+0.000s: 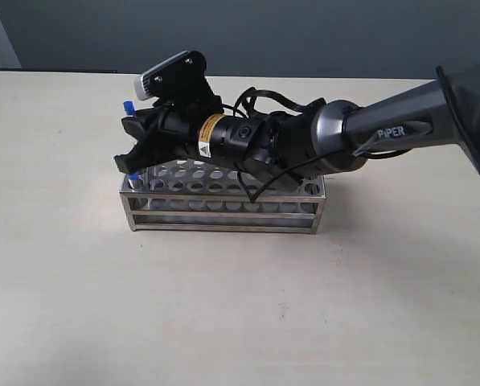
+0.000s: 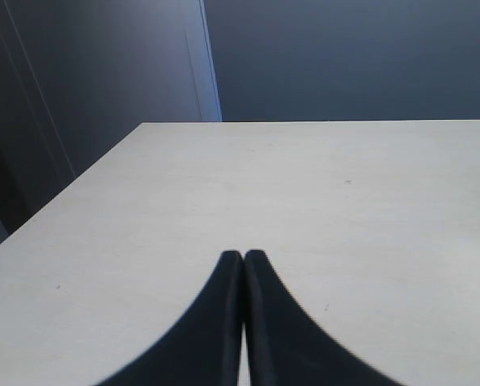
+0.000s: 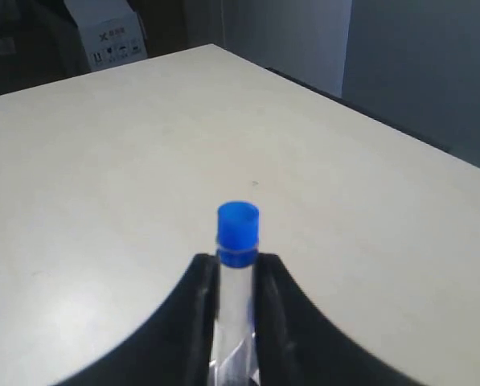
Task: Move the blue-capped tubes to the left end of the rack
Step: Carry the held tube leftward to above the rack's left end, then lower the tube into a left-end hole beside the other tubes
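Note:
The steel rack stands mid-table. My right gripper reaches across to its left end and is shut on a blue-capped tube. The clear body of that tube sits between the fingers and its cap sticks out above them. A second blue-capped tube stands in the rack's front left corner, just under the nearer finger. Any other tubes are hidden behind the arm. My left gripper is shut on nothing over bare table and does not show in the exterior view.
The right arm lies low across the rack's top from the right, covering most of the holes. A cardboard box stands beyond the table's edge in the right wrist view.

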Controlling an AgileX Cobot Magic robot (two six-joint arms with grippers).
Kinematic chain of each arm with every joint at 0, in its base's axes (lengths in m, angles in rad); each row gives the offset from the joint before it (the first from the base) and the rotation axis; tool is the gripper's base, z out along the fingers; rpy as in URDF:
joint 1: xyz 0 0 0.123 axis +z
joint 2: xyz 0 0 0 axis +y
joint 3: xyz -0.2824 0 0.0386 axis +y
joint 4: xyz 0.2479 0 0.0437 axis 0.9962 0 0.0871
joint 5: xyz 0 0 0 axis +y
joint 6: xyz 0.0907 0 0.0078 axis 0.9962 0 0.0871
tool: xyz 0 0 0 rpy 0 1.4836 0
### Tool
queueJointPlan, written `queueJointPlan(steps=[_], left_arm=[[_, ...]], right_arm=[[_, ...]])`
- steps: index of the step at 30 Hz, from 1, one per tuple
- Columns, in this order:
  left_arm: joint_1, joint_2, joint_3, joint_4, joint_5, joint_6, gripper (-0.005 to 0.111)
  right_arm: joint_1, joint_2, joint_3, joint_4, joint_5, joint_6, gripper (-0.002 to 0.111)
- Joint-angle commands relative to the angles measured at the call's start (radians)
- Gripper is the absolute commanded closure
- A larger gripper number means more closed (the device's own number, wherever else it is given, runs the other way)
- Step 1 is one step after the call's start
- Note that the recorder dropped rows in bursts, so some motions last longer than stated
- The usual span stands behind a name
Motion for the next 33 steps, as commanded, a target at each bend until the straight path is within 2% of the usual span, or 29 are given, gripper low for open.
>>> queueJointPlan(steps=[1,33], left_arm=[[0.001,-0.004,0.005,0.004,-0.012,-0.004,0.106],[0.001,-0.004,0.005,0.004,-0.012,-0.004,0.106]], right_arm=[[0.001,0.005,-0.007,0.002,0.007,0.030,0.108],[0.053,0.014,0.069,-0.018,0.024,0.053,0.108]])
